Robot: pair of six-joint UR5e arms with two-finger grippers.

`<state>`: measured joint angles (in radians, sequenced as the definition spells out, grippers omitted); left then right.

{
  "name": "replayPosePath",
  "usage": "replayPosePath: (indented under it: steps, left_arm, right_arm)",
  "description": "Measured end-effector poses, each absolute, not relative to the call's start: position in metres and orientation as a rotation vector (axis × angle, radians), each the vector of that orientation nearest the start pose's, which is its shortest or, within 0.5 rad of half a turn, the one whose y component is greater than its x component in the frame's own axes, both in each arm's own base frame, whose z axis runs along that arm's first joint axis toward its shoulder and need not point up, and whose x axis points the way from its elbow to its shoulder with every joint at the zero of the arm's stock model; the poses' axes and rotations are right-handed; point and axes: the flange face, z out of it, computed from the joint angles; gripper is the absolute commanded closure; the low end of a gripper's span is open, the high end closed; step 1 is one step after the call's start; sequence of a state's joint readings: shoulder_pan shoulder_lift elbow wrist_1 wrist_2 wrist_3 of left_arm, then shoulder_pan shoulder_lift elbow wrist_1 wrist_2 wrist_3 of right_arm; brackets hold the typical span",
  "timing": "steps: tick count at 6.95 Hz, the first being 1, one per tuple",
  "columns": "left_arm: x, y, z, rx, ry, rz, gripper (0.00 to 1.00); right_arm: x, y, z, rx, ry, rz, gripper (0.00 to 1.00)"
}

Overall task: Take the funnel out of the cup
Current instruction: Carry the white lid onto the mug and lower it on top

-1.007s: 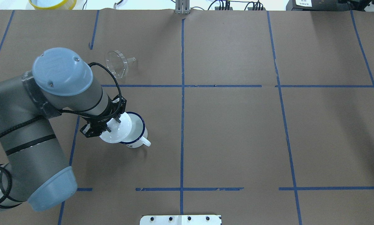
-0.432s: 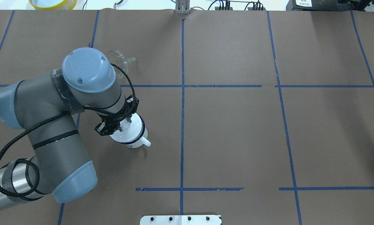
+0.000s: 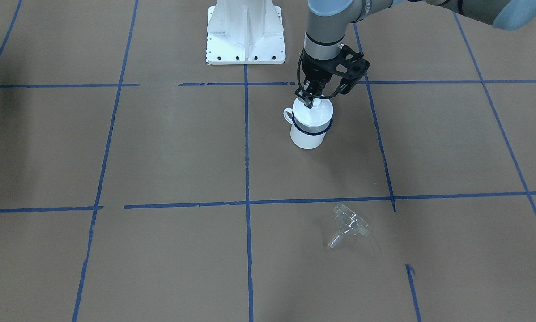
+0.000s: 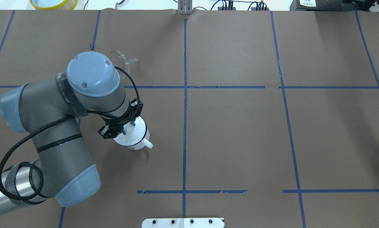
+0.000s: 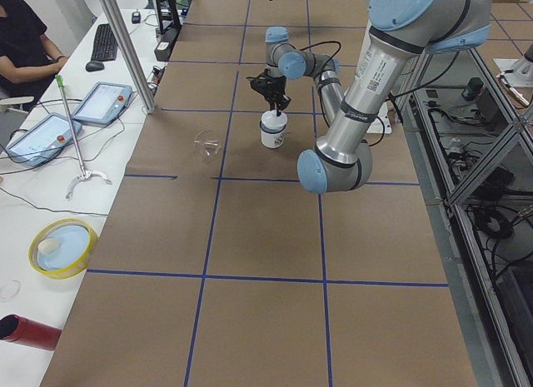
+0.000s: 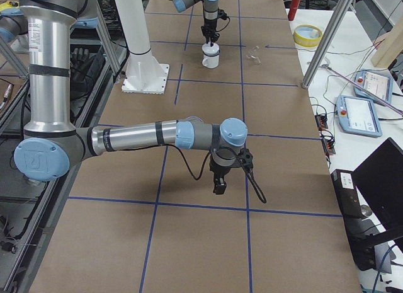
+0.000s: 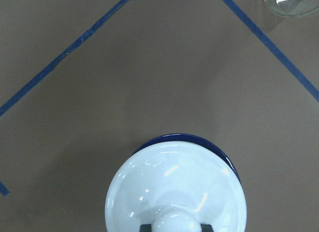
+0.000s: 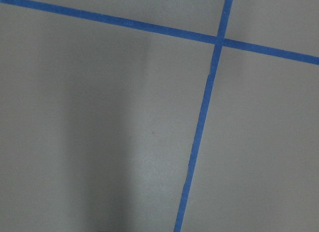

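Note:
The clear funnel [image 3: 349,226] lies on its side on the brown paper, apart from the cup; it also shows in the overhead view [image 4: 126,61] and at the top edge of the left wrist view [image 7: 294,2]. The white cup [image 3: 307,136] with a blue rim stands upright, handle to one side. A white domed lid [image 3: 313,112] is held just above its rim. My left gripper [image 3: 309,96] is shut on the lid's knob, straight above the cup [image 4: 139,144]. My right gripper [image 6: 220,179] hangs over bare paper far from the cup; I cannot tell whether it is open.
The robot's white base plate [image 3: 245,40] is behind the cup. A yellow-rimmed dish [image 4: 53,3] sits beyond the table's far left corner. Blue tape lines divide the brown paper into squares.
My left arm has carried the white lid to the right, from beside the cup's rim to just above the cup. The funnel has not moved.

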<state>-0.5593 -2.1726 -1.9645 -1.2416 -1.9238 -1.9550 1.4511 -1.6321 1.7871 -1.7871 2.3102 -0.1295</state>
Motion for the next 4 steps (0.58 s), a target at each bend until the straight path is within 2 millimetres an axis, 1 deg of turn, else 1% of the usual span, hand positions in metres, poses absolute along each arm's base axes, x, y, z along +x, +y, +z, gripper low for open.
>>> replayPosePath:
  steps: [3,4]
  left_arm:
    - [0.4564,-0.4018,0.2026,-0.285,0.705,-0.771,1.0]
    - [0.4573,-0.4023,0.2031,-0.284,0.706,-0.77,0.72]
  right_arm:
    - [0.0112,-0.4611,0.6057,-0.055,-0.741,-0.215,0.0]
    - [0.0112,-0.4611,0.6057,-0.055,-0.741,-0.214,0.0]
